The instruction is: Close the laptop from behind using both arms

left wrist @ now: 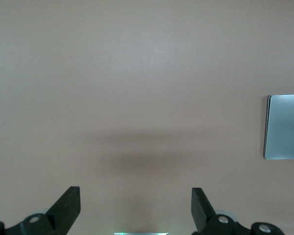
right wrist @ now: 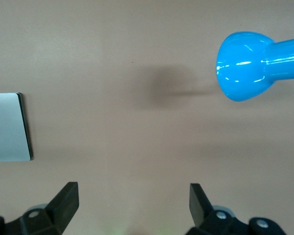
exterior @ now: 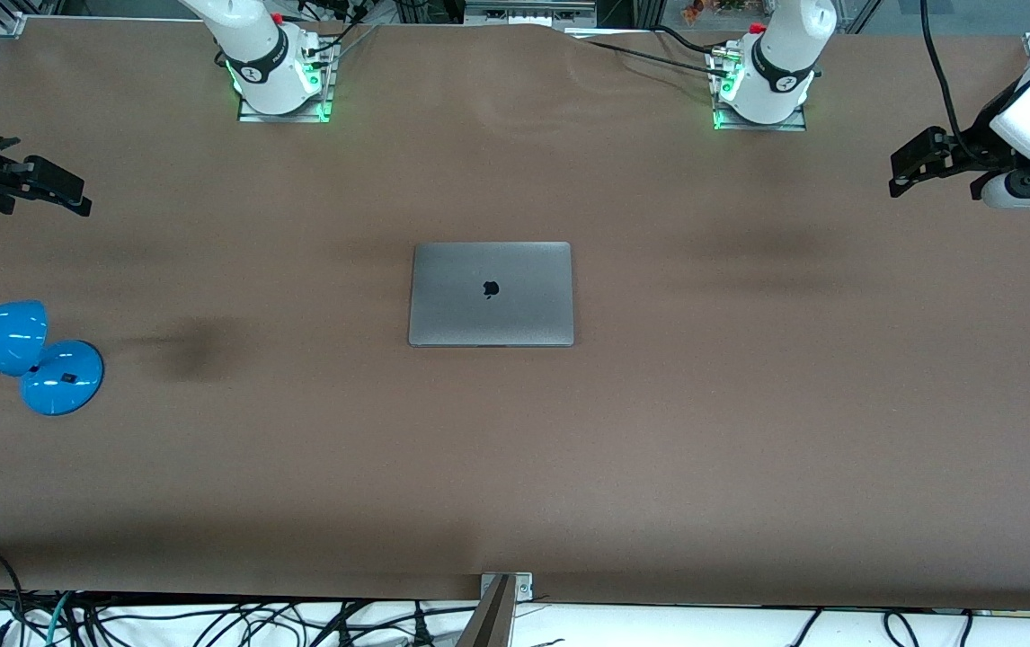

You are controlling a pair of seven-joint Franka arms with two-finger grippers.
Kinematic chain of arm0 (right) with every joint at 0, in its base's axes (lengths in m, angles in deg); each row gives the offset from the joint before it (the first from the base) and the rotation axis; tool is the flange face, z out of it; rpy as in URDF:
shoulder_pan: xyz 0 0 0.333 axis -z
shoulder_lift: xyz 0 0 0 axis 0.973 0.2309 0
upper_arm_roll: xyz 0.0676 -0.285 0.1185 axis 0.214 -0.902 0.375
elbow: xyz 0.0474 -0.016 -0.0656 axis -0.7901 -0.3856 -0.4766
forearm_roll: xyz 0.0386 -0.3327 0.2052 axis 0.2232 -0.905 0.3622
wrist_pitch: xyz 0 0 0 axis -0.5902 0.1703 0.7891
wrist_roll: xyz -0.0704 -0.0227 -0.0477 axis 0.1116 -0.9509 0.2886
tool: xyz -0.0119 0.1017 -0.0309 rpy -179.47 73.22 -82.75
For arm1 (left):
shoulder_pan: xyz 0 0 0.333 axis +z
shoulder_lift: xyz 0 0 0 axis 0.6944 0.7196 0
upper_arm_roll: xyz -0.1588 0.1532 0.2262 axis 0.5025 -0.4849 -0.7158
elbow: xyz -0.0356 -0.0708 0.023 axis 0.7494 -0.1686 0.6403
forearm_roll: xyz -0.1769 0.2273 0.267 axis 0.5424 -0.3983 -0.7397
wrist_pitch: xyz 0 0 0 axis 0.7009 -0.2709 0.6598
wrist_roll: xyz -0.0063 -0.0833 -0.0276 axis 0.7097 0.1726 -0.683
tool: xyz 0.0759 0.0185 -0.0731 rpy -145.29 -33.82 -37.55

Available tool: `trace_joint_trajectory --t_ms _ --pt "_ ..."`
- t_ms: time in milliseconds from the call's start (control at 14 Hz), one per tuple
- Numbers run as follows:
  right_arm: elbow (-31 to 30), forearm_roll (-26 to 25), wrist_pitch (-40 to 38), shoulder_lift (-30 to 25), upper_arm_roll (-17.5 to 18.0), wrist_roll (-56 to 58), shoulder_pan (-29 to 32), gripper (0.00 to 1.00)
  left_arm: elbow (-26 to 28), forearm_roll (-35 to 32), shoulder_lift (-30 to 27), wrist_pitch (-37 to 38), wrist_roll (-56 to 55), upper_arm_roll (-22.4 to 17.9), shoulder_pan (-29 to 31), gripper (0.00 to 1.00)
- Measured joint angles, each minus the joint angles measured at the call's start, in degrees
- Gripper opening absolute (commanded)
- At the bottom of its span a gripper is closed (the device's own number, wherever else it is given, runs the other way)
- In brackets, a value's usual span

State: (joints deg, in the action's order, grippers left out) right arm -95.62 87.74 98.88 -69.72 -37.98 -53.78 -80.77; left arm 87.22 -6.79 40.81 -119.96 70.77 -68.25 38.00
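Observation:
The space-grey laptop (exterior: 491, 294) lies shut and flat in the middle of the brown table, its lid with the dark apple logo facing up. An edge of it shows in the left wrist view (left wrist: 284, 127) and in the right wrist view (right wrist: 9, 127). My left gripper (exterior: 915, 166) hangs open and empty in the air over the left arm's end of the table, well away from the laptop. My right gripper (exterior: 48, 184) hangs open and empty over the right arm's end of the table. Both wrist views show wide-apart fingertips (left wrist: 68, 203) (right wrist: 67, 198) over bare table.
A blue desk lamp (exterior: 25, 355) stands at the right arm's end of the table, nearer to the front camera than my right gripper; its head shows in the right wrist view (right wrist: 245, 66). The arm bases (exterior: 277, 76) (exterior: 762, 85) stand along the table's edge. Cables hang below the table's front edge.

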Motion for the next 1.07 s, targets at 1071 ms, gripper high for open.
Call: trace_joint_trajectory --t_ms 1071 --pt "3.02 0.15 -3.17 1.5 4.15 -0.03 4.68 1.0 0.02 0.0 0.08 0.7 0.0 -0.21 0.0 1.0"
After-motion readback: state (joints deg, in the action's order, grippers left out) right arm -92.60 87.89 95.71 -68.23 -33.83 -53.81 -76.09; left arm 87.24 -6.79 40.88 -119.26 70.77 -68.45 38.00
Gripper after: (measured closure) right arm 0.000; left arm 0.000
